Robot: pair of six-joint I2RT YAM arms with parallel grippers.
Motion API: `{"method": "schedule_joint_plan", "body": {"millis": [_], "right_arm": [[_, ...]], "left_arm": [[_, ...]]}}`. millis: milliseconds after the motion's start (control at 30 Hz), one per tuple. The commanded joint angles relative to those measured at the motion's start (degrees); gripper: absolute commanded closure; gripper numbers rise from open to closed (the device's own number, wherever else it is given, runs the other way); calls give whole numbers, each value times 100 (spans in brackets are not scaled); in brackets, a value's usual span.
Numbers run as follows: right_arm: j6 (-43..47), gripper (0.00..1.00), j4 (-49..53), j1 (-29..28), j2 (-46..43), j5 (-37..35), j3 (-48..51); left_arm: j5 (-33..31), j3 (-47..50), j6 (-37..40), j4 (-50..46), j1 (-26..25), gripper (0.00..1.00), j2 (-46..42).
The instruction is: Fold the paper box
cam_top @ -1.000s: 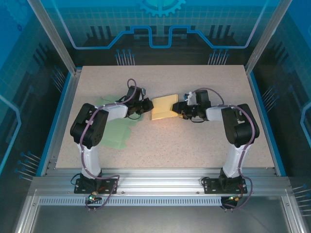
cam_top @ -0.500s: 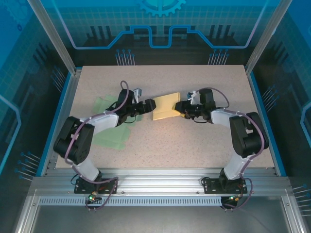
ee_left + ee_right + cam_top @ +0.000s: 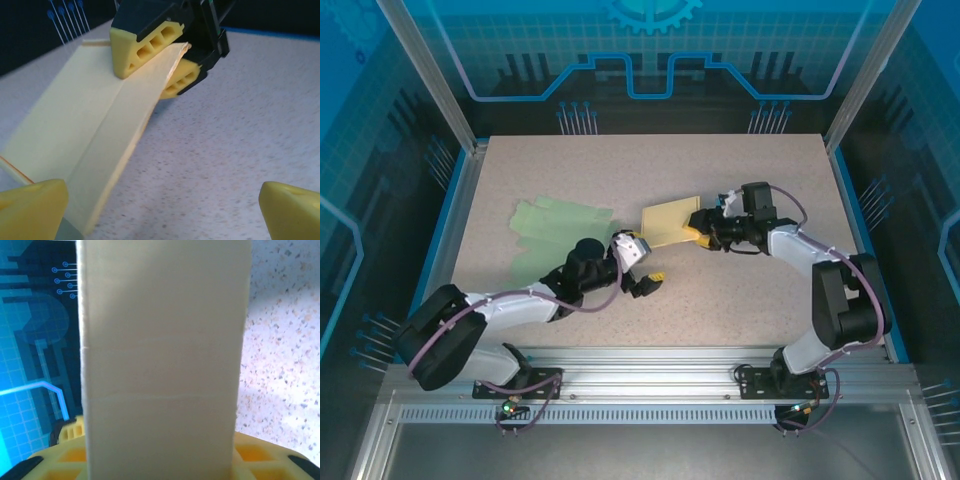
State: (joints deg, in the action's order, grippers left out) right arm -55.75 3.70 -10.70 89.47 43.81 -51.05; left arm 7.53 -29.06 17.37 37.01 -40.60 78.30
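Fingers [image 3: 142,45] of right gripper [image 3: 699,230] pinch box [image 3: 667,217].

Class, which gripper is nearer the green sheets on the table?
Left. The left gripper, open, sits just right of the green sheets, toward the near edge. The right gripper is farther right, shut on the box, which lies between it and the sheets.

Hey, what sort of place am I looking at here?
Likely a robotics lab work cell: left arm and right arm bolted to an aluminium frame, a speckled table, blue circuit-pattern panels around it.
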Motion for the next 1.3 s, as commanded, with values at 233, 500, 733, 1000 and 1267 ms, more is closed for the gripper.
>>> {"method": "schedule_joint_plan", "body": {"millis": [233,500,733,1000,1267], "right_arm": [[-99,55,815,-3,-625,142,-116],[-68,54,913,-37,-734,134,-72],[-36,52,909,-37,-681,155,-49],[145,42,1035,-26,-606,163,-107],[532,13,1456,160,-940,-176,-116]], "left_arm": [[-2792,-626,2718,792,-654,1,1218],[-3600,-1104,2912,1473,-748,9,1794],[-3590,-1136,2930,1397,-755,31,1711],[-3377,-1006,2843,896,-749,67,1337],[-2718,-1281,2581,-1328,-713,69,702]]}}
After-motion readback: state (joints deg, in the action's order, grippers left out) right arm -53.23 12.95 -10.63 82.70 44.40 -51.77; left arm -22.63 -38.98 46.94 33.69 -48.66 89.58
